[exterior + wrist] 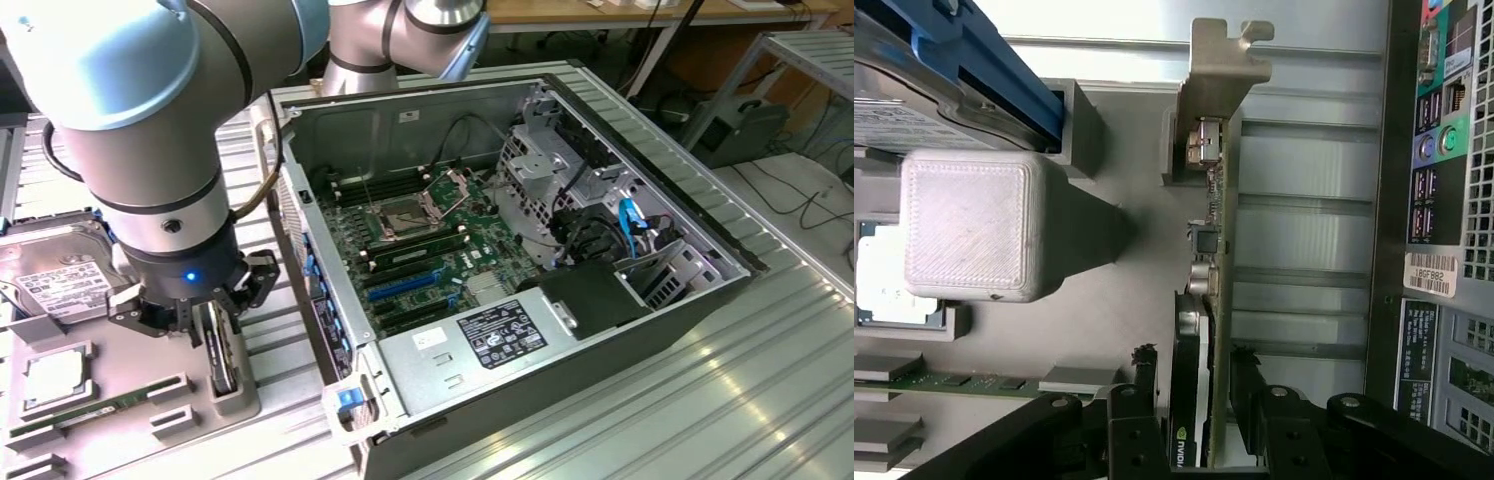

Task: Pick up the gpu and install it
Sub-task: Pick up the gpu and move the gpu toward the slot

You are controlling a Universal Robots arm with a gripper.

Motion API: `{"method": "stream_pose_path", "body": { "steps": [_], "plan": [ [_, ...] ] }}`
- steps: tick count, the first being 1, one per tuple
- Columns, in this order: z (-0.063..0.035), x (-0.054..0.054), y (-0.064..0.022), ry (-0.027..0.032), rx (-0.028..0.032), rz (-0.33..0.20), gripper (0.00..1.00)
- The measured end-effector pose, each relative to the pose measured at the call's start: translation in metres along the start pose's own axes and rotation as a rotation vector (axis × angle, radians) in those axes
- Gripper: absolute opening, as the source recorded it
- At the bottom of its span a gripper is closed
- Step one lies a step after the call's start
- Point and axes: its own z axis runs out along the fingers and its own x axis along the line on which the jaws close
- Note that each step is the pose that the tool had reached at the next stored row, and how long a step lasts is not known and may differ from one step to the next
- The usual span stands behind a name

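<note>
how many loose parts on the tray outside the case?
4: hard drive at the far end, CPU beside it, memory stick at the near edge, gpu on edge at the gripper. Arm may hide more.

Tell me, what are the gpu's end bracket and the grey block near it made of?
The gpu bracket: likely bare metal, silvery, thin and bent. The grey block: probably printed plastic, matte, with fine ridged lines across its face.
</note>
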Motion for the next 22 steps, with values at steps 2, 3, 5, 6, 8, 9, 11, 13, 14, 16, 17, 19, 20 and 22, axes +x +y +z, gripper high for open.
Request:
{"method": "stream_pose_path", "body": {
  "steps": [2,3,5,6,8,9,11,13,14,16,17,19,20,22],
  "plan": [
    [0.0,0.0,0.0,-0.0002,-0.0001,0.003,0.43],
    [0.0,0.0001,0.0,-0.0002,-0.0002,0.004,0.43],
    [0.0001,0.0001,0.0,-0.0002,-0.0003,0.007,0.43],
    [0.0001,0.0001,0.0,-0.0003,-0.0003,0.01,0.43],
    [0.0003,0.0004,0.0,-0.0009,-0.0007,0.023,0.43],
    [0.0004,0.0005,0.0,-0.0011,-0.0009,0.03,0.43],
    [0.0004,0.0005,0.0,-0.0014,-0.0011,0.035,0.43],
    [0.0004,0.0005,0.0,-0.0014,-0.001,0.036,0.43],
    [0.0004,0.0005,0.0,-0.0014,-0.001,0.036,0.41],
    [0.0004,0.0005,0.0,-0.0014,-0.001,0.036,0.35],
    [0.0004,0.0005,0.0,-0.0014,-0.001,0.036,0.28],
    [0.0003,0.0005,0.0,-0.0013,-0.001,0.036,0.28],
    [0.0004,0.0005,0.0,-0.0014,-0.001,0.036,0.28],
    [0.0004,0.0005,0.0,-0.0013,-0.001,0.036,0.27]
  ]
}}
